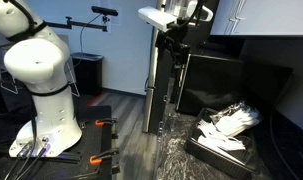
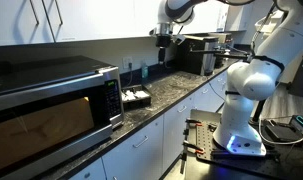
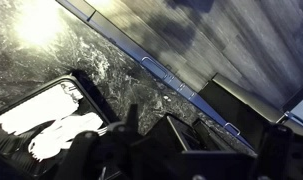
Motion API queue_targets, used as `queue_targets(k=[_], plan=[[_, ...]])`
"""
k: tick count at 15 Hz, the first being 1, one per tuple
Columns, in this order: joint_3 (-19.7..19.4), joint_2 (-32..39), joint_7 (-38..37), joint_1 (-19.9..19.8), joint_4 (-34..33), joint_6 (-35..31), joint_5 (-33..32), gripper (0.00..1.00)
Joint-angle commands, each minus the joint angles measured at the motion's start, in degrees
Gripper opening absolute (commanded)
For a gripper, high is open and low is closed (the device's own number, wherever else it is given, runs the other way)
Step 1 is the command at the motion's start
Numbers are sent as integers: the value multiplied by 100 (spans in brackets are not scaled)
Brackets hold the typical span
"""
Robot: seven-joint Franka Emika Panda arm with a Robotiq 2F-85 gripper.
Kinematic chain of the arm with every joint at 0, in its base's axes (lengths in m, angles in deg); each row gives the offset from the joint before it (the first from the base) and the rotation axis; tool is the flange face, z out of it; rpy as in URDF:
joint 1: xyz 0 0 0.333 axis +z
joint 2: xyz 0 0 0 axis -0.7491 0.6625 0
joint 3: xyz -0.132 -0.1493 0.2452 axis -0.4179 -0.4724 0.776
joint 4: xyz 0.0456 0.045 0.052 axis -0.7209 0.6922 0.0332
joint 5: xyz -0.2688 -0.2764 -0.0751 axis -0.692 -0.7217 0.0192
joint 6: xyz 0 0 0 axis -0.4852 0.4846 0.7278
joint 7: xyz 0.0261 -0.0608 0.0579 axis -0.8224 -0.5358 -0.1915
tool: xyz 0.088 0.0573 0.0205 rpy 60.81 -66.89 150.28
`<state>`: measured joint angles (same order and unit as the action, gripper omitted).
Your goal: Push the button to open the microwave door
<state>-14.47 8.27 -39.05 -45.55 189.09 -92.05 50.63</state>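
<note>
The stainless microwave (image 2: 51, 105) stands on the dark counter at the near end, with its door closed. Its control panel (image 2: 112, 98) is on the right side of its front; single buttons are too small to make out. My gripper (image 2: 163, 44) hangs high above the counter, far beyond the microwave, beside a black appliance (image 2: 196, 55). It also shows in an exterior view (image 1: 172, 47). In the wrist view the dark fingers (image 3: 154, 125) show a gap between them and hold nothing. The microwave is partly in the wrist view.
A black tray of white packets (image 2: 138, 96) sits on the counter between the microwave and the gripper; it also shows in an exterior view (image 1: 226, 135) and in the wrist view (image 3: 51, 120). Cabinet drawers with handles (image 3: 176, 80) run below the counter edge. The robot base (image 1: 46, 100) stands on a black table.
</note>
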Motion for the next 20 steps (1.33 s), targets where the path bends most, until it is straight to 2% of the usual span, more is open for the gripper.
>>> queue_targets(k=[1,3,5,11,15,17,20], plan=[[133,28,65,-155,-13,21,76,100],[217,55,-83,-179,22,-100,20,100],[460,101,-381,-196,176,-595,-18,100],[1432,638,-1793,-237,640,-2557,-544,100],[1851,1028,-2813,-346,883,-3616,-961,100],[1940,1285,-3097,-332,859,-3847,-1008,100],[1880,1307,-2949,-243,843,-3699,-908,100]])
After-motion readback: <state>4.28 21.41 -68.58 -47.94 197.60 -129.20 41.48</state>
